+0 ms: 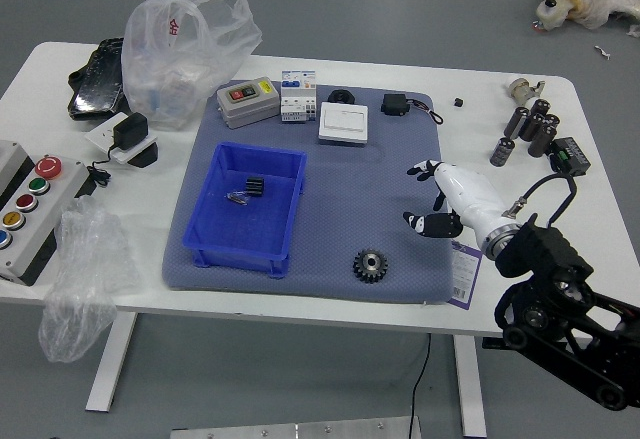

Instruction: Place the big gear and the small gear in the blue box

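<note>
My right hand [424,199] hovers over the mat's right part, its fingers parted with nothing between them. To its lower left, a dark toothed gear [370,266] lies flat near the mat's front edge, apart from the hand. The blue box [240,234] stands on the mat's left half, holding a small black ribbed piece [255,186] and a small metallic item [238,198]. A black ring-shaped part [342,96] lies at the mat's back, behind a white square box; whether it is a gear I cannot tell.
Along the mat's back stand a grey switch box [248,102], a white module [298,96] and the white square box [343,123]. Black cylinders [540,134] are at right. Plastic bags and a button panel [30,204] occupy the left. A card [463,275] lies beneath my right forearm.
</note>
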`<state>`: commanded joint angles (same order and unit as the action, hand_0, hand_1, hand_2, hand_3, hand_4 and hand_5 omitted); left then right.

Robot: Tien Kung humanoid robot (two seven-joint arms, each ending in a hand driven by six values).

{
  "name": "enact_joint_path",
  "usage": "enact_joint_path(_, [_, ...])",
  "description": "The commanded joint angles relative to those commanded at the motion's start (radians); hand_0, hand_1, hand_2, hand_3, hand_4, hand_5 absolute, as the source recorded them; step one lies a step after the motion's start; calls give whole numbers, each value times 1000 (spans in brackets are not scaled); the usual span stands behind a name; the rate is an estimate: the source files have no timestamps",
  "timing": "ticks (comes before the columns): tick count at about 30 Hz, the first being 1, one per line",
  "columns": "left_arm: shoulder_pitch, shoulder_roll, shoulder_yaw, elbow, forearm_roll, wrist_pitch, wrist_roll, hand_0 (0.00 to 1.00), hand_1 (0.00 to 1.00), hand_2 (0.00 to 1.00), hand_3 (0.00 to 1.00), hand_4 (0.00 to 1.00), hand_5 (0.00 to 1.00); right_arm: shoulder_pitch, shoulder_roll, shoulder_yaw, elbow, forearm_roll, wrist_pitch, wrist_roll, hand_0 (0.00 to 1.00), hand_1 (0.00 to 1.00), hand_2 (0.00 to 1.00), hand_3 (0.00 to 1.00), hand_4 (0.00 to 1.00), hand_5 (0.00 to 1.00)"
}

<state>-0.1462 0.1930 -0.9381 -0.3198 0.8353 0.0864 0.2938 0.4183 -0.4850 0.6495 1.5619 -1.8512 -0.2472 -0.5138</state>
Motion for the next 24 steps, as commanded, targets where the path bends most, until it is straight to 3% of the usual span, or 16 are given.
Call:
enact_joint_path(5, [-2,-2,1,0,0,-1,-2,653,593,585,741,742,638,48,3,-47,19,-15,55,-45,218,383,766,781,756,177])
enact_joint_path(11, [-2,3,4,1,-6,1,-4,653,593,585,740,741,636,53,-50,-50,80,20,124,-114,223,390,798,810,777,163])
enact_joint_path(12, [-2,4,3,1,-6,2,-3,653,593,585,738,741,635,48,-58,-45,85,31,127,-117,226,399,831,851,827,229])
enact_joint_path(17, [0,4,-5,0,3,1,2,653,593,585,738,741,635,18,-67,-30,70,84,115,-110,226,399,831,851,827,229])
enact_joint_path(18, [-2,4,-5,0,4,1,1,653,593,585,738,741,633,12,-64,-33,62,95,110,-105,224,392,824,841,761,175])
enact_joint_path(24, [-6,5,-6,1,8,0,-1,653,593,585,738,741,632,-16,-46,-30,31,126,52,-62,223,392,815,834,762,182])
